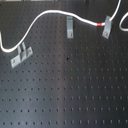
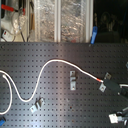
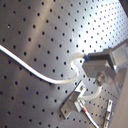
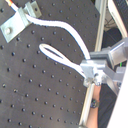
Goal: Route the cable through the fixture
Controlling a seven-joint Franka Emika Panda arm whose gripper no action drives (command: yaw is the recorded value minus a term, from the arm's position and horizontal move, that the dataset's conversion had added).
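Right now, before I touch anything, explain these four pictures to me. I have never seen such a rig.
One robot arm works over a black board full of holes. Two pictures come from fixed cameras looking at the board. The other two come from cameras riding on the gripper, the arm's two-fingered hand. On the board stand three small metal brackets. A white cable with a red band winds across the board. The band lies by the bracket at the first exterior view's right. In the second wrist view the gripper seems shut on a loop of cable.
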